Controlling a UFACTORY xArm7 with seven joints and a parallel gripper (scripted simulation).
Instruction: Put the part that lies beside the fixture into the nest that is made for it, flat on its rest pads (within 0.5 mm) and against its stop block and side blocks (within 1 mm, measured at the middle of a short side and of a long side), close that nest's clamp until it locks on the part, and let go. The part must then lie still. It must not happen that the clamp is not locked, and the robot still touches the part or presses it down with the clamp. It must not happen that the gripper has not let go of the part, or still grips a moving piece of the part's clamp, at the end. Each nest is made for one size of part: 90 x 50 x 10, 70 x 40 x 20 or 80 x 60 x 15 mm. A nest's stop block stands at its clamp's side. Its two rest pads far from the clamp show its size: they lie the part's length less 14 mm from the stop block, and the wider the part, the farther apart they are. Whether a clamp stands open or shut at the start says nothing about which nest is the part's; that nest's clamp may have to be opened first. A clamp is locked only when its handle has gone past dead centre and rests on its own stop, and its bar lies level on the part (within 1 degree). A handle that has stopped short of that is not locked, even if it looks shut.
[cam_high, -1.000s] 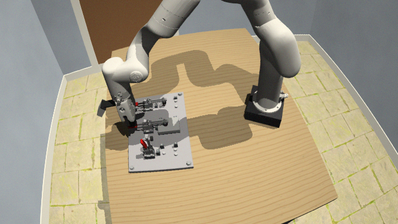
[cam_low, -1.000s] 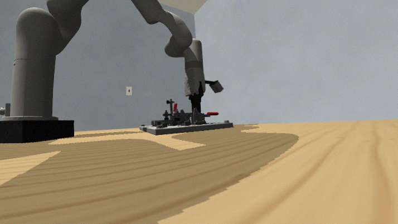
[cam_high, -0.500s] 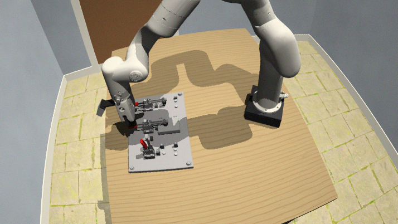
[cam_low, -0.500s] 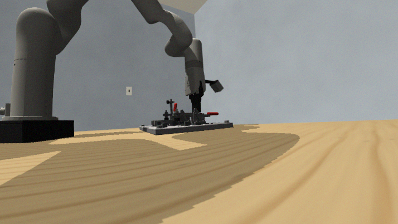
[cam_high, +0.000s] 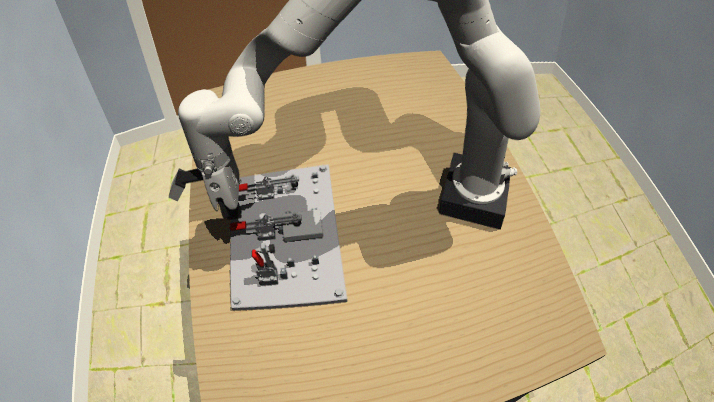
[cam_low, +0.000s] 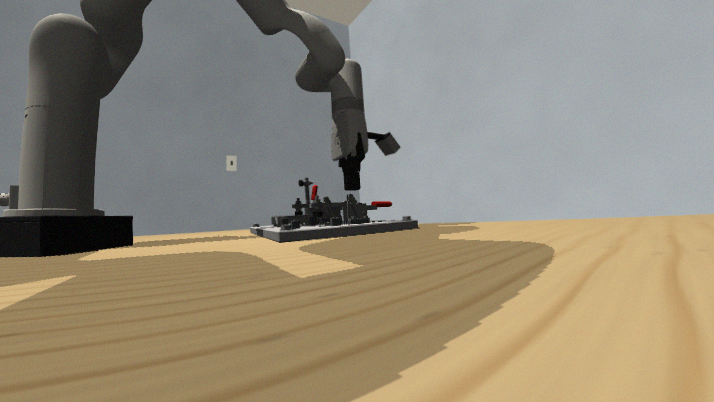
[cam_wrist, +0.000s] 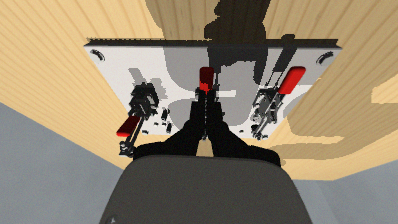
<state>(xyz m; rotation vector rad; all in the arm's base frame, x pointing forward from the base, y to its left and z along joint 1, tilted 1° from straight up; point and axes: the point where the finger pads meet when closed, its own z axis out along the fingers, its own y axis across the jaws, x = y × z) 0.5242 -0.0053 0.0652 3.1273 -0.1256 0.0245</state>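
The flat grey rectangular part (cam_high: 303, 231) lay in the middle nest, left of the top frame's centre, beneath the dark metal clamp (cam_high: 266, 225), seemingly to be held down. The black pincer (cam_high: 230, 212) (cam_low: 352, 189) (cam_wrist: 206, 99), pressed together empty, hovered above the red handle (cam_high: 238, 226) (cam_wrist: 206, 79), probably after pushing it.

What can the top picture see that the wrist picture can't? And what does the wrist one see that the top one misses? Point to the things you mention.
Only the top view shows the gray part (cam_high: 304, 231) in the middle nest, the robot's black base (cam_high: 470, 212) and the brown door (cam_high: 165, 50).

Only the wrist view shows the claw's (cam_wrist: 205, 135) two black fingers side by side from close up, with the middle red handle (cam_high: 238, 226) (cam_wrist: 206, 77) just past their tips.

Both show the plate (cam_high: 285, 295) (cam_wrist: 145, 57), its three red handles and the wooden table (cam_high: 400, 310) (cam_wrist: 45, 65).
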